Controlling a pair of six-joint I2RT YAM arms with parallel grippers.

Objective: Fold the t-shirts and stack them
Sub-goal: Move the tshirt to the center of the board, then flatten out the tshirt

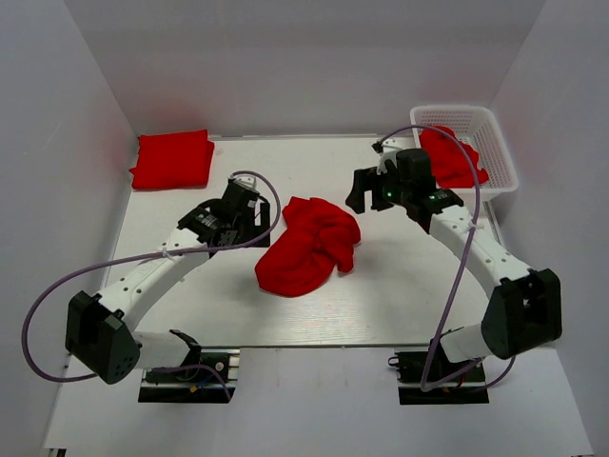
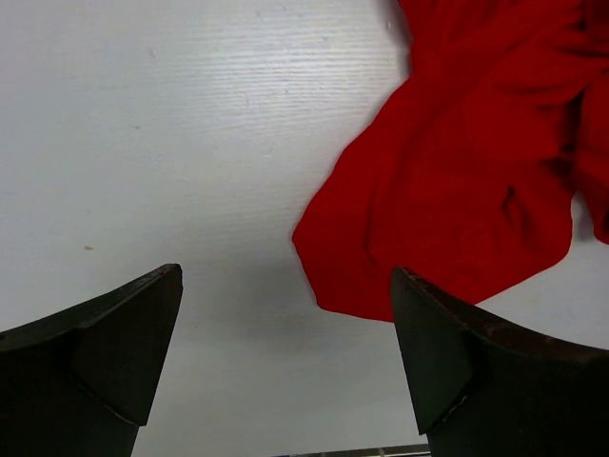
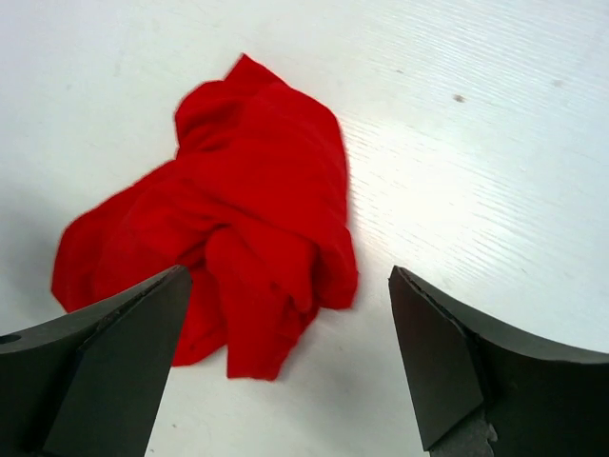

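Observation:
A crumpled red t-shirt (image 1: 309, 245) lies in a heap at the middle of the white table. A folded red t-shirt (image 1: 172, 158) lies flat at the far left corner. Another red t-shirt (image 1: 452, 157) sits bunched in the white basket (image 1: 501, 143) at the far right. My left gripper (image 1: 249, 211) is open and empty just left of the heap; in its wrist view (image 2: 285, 276) the heap (image 2: 476, 162) fills the upper right. My right gripper (image 1: 364, 193) is open and empty, above the table right of the heap. In its wrist view (image 3: 290, 276) the heap (image 3: 238, 209) lies ahead, partly between the fingers.
White walls close in the table on the left, back and right. The white lattice basket stands at the back right corner. Purple cables loop from both arms. The arm bases are bolted at the near edge.

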